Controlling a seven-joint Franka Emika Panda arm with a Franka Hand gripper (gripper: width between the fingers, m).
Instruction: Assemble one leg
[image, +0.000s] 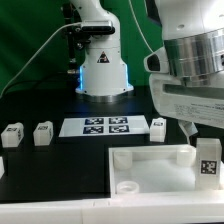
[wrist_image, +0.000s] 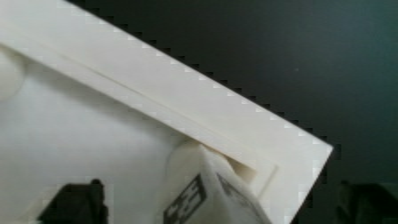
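In the exterior view, the white tray (image: 150, 170) runs off the lower edge, and the right edge cuts off part of the gripper (image: 198, 133). In the wrist view, the leg (wrist_image: 205, 195) is cut off, its tag blurred and unreadable.

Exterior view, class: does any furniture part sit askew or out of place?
One leg stands at the corner of the white tray nearest the exterior view's right, under the open gripper. The wrist view suggests it tilts slightly. Three other legs lie on their sides on the table.
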